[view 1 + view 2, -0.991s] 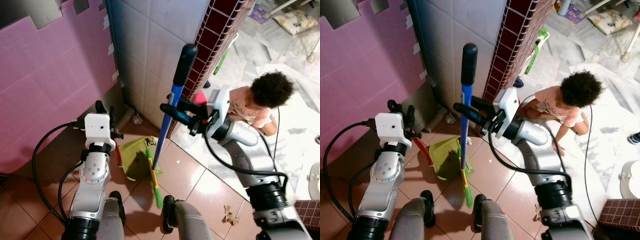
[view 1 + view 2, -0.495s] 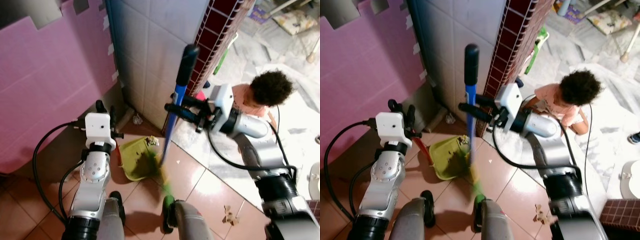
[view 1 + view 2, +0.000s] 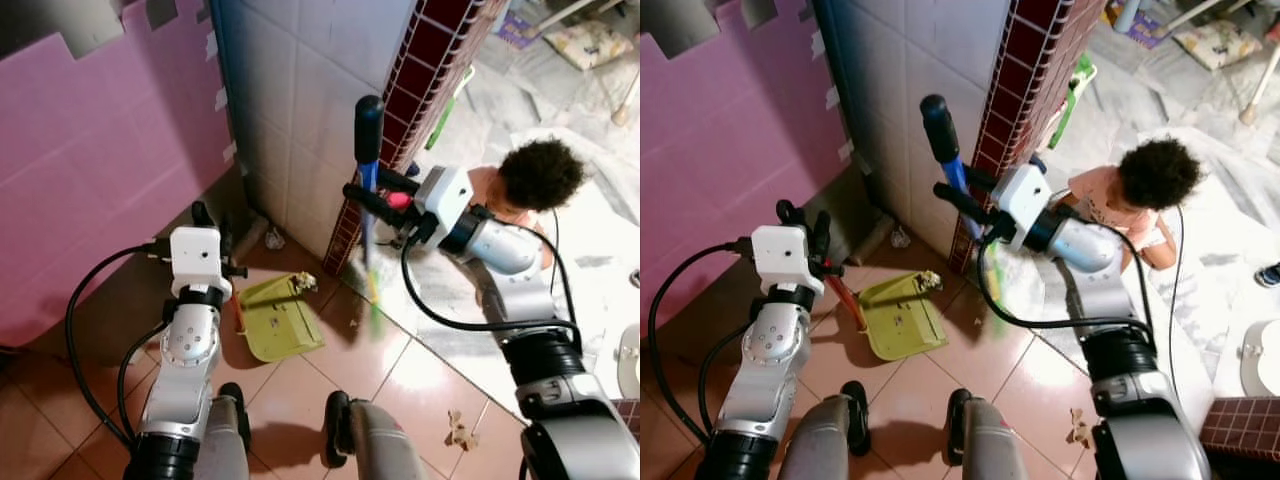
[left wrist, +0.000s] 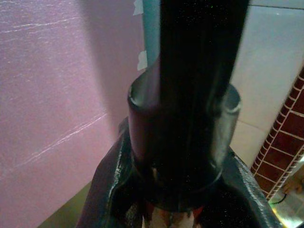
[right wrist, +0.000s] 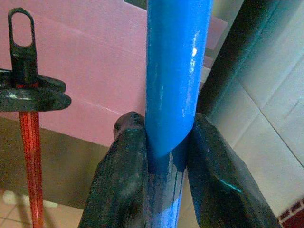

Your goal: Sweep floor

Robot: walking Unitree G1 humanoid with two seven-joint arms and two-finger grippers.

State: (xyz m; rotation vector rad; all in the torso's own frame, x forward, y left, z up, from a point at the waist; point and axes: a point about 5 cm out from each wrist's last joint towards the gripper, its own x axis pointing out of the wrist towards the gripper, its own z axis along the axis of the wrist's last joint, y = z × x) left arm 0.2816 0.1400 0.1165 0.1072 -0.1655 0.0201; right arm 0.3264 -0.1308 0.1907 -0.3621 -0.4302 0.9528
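My right gripper [image 3: 378, 203] is shut on the blue shaft [image 5: 175, 71] of a broom, just below its black top grip [image 3: 368, 115]. The shaft tilts, and its green head [image 3: 373, 292] is a blur beside the brick pillar, right of the dustpan. The green dustpan [image 3: 277, 318] lies flat on the brown tiles with dust inside and a crumpled scrap [image 3: 303, 283] at its far edge. My left gripper [image 3: 210, 228] is shut on the dustpan's upright handle [image 5: 28, 142], red with a black top. My right gripper's fingers [image 5: 123, 180] squeeze the shaft from both sides.
A child [image 3: 535, 180] sits on the marble floor close behind my right arm. A tiled wall and dark red brick pillar [image 3: 420, 70] stand ahead, pink foam panels [image 3: 90, 150] to the left. Scraps [image 3: 460, 430] lie on the tiles at the right. My feet [image 3: 335, 430] are below.
The broom head has swung off the dustpan to the right, toward the pillar, and the shaft now tilts. The dustpan and left arm have stayed put.
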